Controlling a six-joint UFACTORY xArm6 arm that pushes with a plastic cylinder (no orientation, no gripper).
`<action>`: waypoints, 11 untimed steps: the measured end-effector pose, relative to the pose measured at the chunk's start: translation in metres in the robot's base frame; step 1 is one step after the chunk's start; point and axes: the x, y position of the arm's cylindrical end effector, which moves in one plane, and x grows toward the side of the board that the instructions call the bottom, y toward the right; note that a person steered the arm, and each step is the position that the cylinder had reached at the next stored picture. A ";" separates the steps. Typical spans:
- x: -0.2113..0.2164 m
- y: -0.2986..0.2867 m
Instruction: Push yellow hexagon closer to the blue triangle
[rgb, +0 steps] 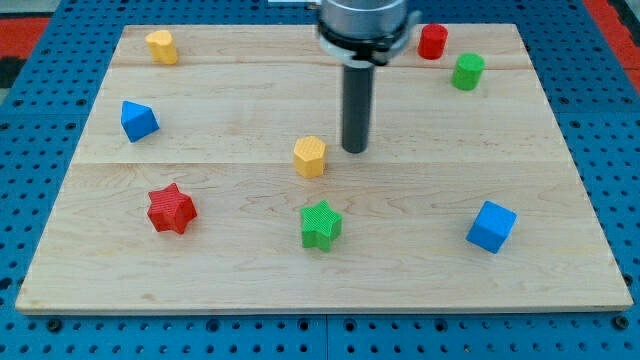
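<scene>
**While the yellow hexagon is sitting mid-surface, my tip is standing just to its right**

While the yellow hexagon (310, 157) is resting near the centre of the wooden surface (560, 270), my tip (355, 150) is standing just beside it, toward the frame's right and slightly higher, with a narrow gap showing between them. No gripper is showing: the arm is ending in a plain dark rod, so nothing is being grasped. The blue triangle (139, 121) is lying well apart from the hexagon, at the left of the frame and a little higher. A red star (171, 209) is sitting at the lower left, and a green star (320, 224) is sitting just below the hexagon. A blue cube (491, 226) is lying at the lower right. Along the top of the frame, a second yellow block (161, 46) is sitting at the upper left, while a red cylinder (432, 42) and a green cylinder (467, 71) are standing near each other at the upper right.
</scene>
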 end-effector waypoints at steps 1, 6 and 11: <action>0.050 -0.012; 0.006 -0.122; -0.014 -0.198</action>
